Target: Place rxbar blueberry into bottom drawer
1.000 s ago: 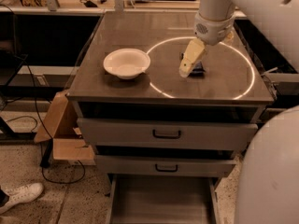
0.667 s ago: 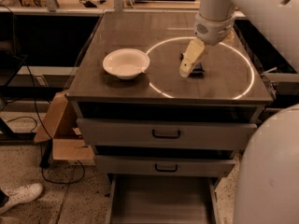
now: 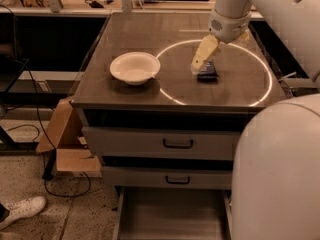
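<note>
The rxbar blueberry [image 3: 208, 74], a small dark navy bar, lies flat on the cabinet top [image 3: 125, 96], inside a bright ring of light, right of centre. My gripper [image 3: 199, 66] hangs from the white arm right over the bar's left end, tip down at the bar, and hides part of it. The bottom drawer [image 3: 170, 216] is pulled open at the foot of the cabinet. Its grey floor is bare.
A white bowl [image 3: 134, 67] sits on the cabinet top left of the bar. Two closed grey drawers with dark handles [image 3: 178, 144] are above the open one. My white body [image 3: 275, 174] fills the lower right. A cardboard box [image 3: 65, 139] and a shoe [image 3: 20, 211] are on the floor at left.
</note>
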`<state>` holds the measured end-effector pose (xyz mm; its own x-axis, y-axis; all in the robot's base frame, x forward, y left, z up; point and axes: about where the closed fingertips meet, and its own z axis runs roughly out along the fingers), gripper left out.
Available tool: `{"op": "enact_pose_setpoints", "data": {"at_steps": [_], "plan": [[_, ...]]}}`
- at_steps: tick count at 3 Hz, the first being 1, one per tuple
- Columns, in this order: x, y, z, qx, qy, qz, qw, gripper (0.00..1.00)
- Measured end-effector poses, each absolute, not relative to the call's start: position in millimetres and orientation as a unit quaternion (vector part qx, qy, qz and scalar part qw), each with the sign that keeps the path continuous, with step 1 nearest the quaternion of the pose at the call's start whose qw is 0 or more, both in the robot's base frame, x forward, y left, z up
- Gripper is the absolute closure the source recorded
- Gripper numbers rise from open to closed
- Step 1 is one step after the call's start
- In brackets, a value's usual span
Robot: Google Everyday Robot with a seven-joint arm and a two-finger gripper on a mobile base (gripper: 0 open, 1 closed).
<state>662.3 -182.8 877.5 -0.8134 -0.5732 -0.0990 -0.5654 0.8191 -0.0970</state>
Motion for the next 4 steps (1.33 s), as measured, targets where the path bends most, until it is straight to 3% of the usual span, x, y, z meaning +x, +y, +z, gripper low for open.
{"op": "enact_pose_setpoints", "data": {"at_steps": [2, 4], "plan": [[698, -188, 884, -0.272, 0.957, -0.022, 0.1, 0.0], [720, -197, 862, -0.245, 0.965, -0.025, 0.087, 0.0]]}}
